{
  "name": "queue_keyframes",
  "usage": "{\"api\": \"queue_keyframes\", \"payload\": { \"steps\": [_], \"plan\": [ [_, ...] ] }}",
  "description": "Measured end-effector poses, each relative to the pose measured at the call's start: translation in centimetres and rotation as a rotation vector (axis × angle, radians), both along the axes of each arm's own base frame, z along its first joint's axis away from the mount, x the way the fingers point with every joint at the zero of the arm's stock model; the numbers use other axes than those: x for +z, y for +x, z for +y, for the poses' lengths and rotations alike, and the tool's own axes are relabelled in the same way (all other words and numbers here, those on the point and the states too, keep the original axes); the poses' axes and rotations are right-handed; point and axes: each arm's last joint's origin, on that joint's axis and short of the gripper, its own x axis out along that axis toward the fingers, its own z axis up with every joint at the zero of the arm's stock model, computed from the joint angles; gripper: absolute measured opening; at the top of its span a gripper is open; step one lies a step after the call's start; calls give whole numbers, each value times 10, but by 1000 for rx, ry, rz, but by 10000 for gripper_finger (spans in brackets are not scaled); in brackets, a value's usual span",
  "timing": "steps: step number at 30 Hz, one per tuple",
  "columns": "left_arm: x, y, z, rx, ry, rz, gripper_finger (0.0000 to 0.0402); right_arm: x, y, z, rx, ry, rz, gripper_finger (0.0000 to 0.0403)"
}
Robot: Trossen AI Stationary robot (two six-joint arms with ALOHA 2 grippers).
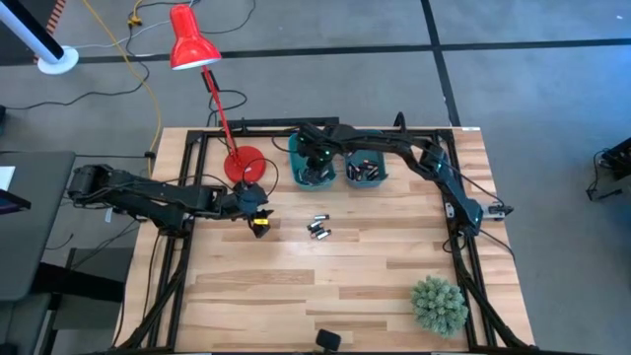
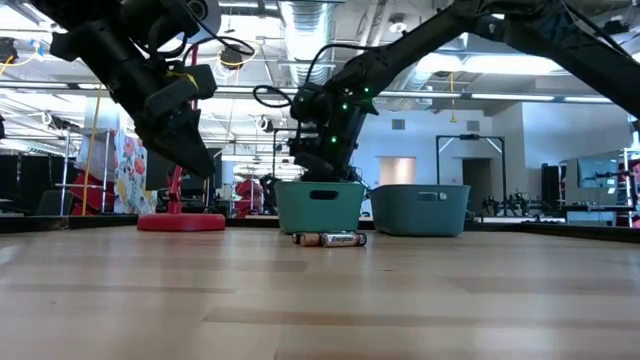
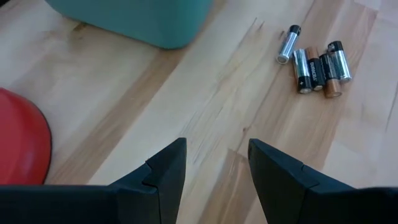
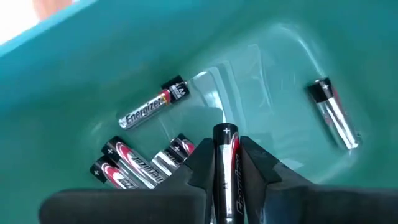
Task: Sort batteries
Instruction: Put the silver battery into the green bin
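Observation:
A small heap of batteries (image 1: 317, 229) lies on the wooden table, also in the low view (image 2: 332, 239) and the left wrist view (image 3: 314, 62). My left gripper (image 3: 216, 149) is open and hovers over bare wood to the left of them (image 1: 258, 221), touching nothing. My right gripper (image 4: 225, 148) reaches down into the left teal bin (image 1: 299, 163), shut on a silver-and-red battery (image 4: 225, 165). Several more batteries (image 4: 149, 107) lie on that bin's floor. A second teal bin (image 1: 363, 170), standing to its right, also holds batteries. My right gripper pinches one silver-and-red battery between its two fingers (image 4: 252, 158). The battery lies along the fingers, and its black-capped end (image 4: 224, 132) sticks out past the fingertips. The fingers come from above, pointing down into the teal bin, and the battery is held above the bin's floor.
A red desk lamp stands on its round base (image 1: 245, 164) at the far left, close to the left bin and my left gripper. A green spiky ball (image 1: 439, 304) sits near the right near corner. A small dark object (image 1: 327, 339) lies at the near edge.

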Motion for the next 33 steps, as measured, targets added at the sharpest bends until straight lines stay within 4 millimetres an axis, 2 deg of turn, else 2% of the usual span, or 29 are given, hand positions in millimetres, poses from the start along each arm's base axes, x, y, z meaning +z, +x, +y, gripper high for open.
{"api": "queue_keyframes", "payload": {
  "steps": [18,29,33],
  "plan": [
    [0,0,0,14,3,-3,169,0,-1,-2,-16,3,-5,74],
    [0,0,0,28,-9,-10,169,0,-1,-2,-23,5,-8,150],
    [0,0,0,31,-12,-11,169,3,-2,-4,-24,2,-11,164]
  ]
}}
